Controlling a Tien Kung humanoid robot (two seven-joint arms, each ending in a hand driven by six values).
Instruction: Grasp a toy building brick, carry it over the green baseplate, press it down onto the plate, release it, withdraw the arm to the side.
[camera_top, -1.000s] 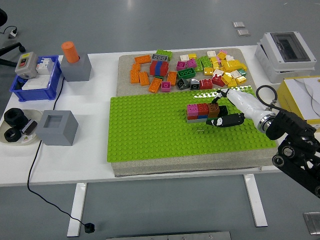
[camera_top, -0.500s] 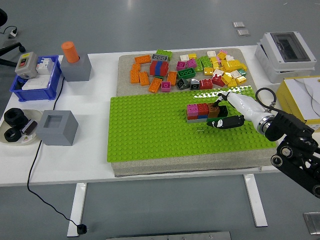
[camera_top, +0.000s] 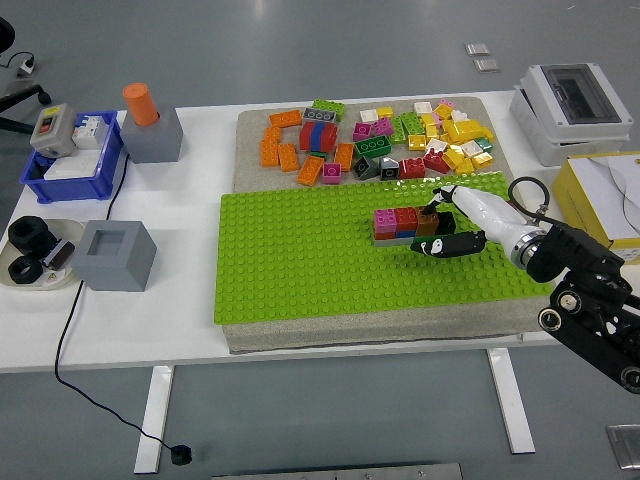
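Right hand (camera_top: 440, 232) sits over the green baseplate (camera_top: 300, 270), fingers pinched around a brown brick (camera_top: 428, 221) at the right end of the small brick row (camera_top: 398, 224) (pink, red, blue under). Brick looks seated or nearly so on the plate; can't tell if fully pressed.

Risks: letting go w/ studs half engaged, so it pops loose; fingers dragging the brick or tipping the row's red neighbour on the way out. The loose brick pile (camera_top: 380, 135) beyond the plate isn't threatened. Left arm not visible.
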